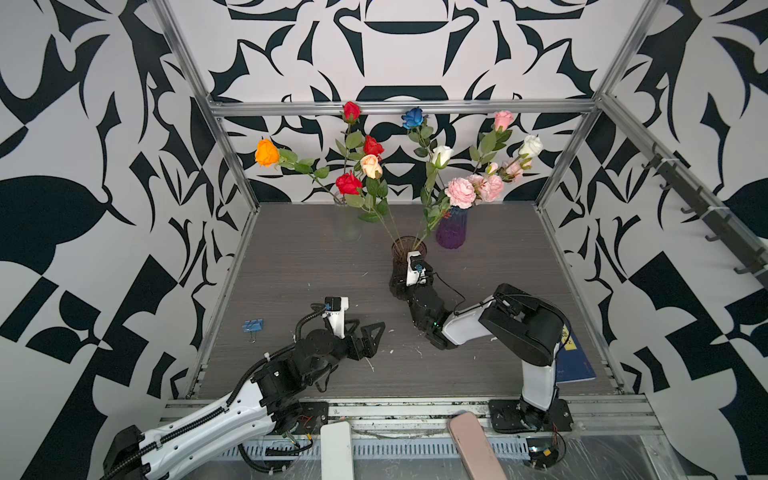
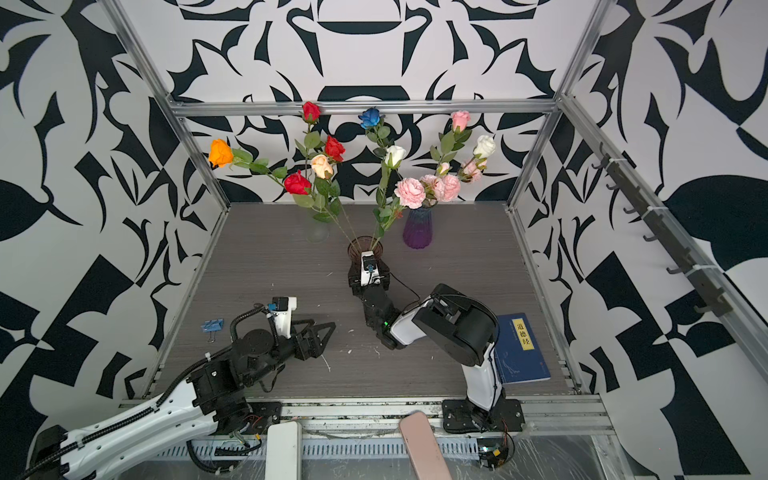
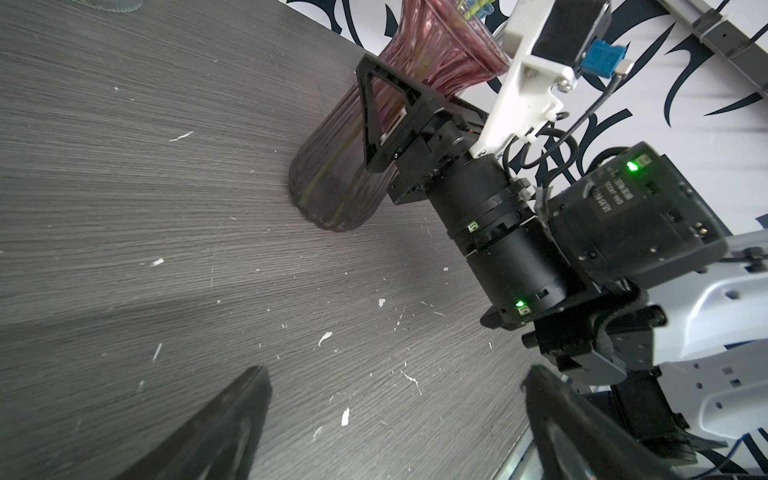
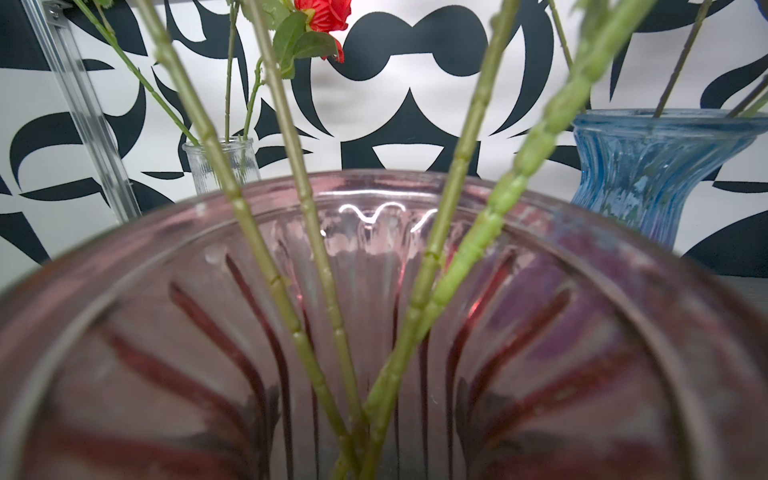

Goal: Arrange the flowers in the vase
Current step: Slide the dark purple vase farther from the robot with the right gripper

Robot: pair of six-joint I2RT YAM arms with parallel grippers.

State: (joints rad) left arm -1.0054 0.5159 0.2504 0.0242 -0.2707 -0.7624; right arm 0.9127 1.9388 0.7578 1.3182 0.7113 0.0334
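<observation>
Where the grey table (image 1: 291, 266) nears its back edge, three vases hold the flowers (image 1: 371, 166), all upright or leaning in glass. Left of centre by the back edge, the clear vase (image 1: 348, 227) carries three thin stems. Its orange rose (image 1: 266, 152) leans far toward the left edge, and a red rose (image 1: 351, 111) rises tallest.

Nearer the table's middle stands the pink vase (image 1: 398, 250), ribbed and flared at the rim. It holds four jointed green stems (image 4: 316, 257) that cross low inside and fan two to each side. The peach rose (image 2: 322, 166) tops the left side, a white rose (image 1: 441, 155) the right. Which vase the lower red roses (image 1: 348, 183) belong to I cannot tell.

Near it on the right, closer to the back edge, is the purple vase (image 1: 451, 232), bluer at its neck. It holds ruffled pink blooms (image 1: 460, 192) low at its mouth, a pink rose (image 1: 503, 119) and the blue rose high, and a second white rose (image 1: 531, 145) leaning toward the right edge.

The blooms are full and bright, with broad green leaves (image 1: 353, 139) along long straight stems.

The left gripper (image 1: 370, 324) sits toward the front edge, left of centre, its pincer spread wide with nothing between. The right gripper (image 1: 410, 272) clasps the pink vase by its body, one finger (image 3: 374, 120) flat against the ribbed glass.
</observation>
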